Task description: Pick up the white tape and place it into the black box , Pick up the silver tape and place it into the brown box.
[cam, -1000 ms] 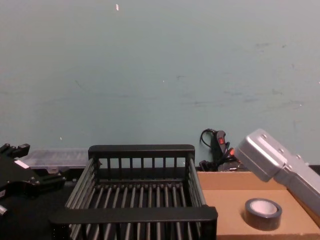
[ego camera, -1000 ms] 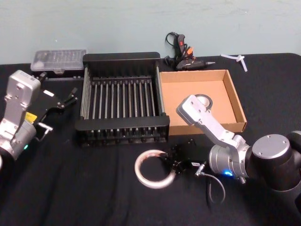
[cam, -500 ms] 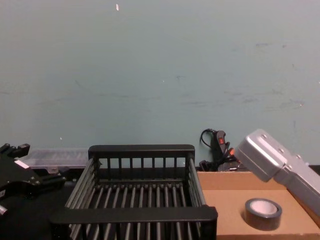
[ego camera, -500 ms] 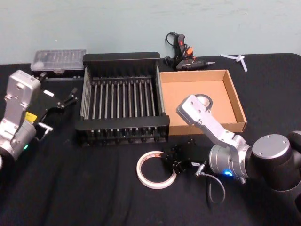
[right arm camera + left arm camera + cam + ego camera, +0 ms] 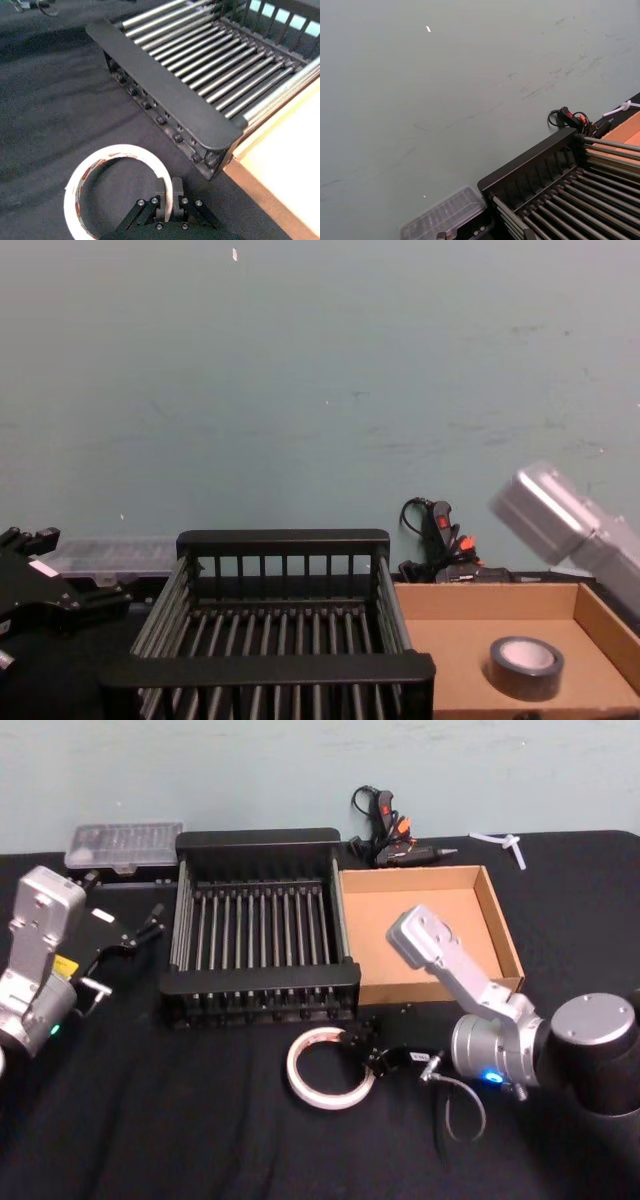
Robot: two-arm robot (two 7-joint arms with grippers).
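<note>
The white tape (image 5: 298,1082) is held just above the black cloth just in front of the black box (image 5: 260,982). My right gripper (image 5: 358,1055) is shut on its right rim. In the right wrist view the gripper (image 5: 170,187) pinches the wall of the tape ring (image 5: 120,150), with the black box's rim (image 5: 165,90) beyond. The silver tape (image 5: 525,667) lies flat inside the brown box (image 5: 460,660); in the head view my right forearm hides it over the brown box (image 5: 390,925). My left gripper (image 5: 148,928) hovers left of the black box, away from both tapes.
A clear plastic case (image 5: 124,844) sits behind the black box at the left. A black and orange glue gun (image 5: 385,830) and a white plastic piece (image 5: 500,845) lie behind the brown box. Bare black cloth stretches in front.
My right arm has swung its forearm up and to the right, uncovering more of the brown box. The white tape, held by the gripper, has shifted slightly toward the black box. The left arm is unchanged.
</note>
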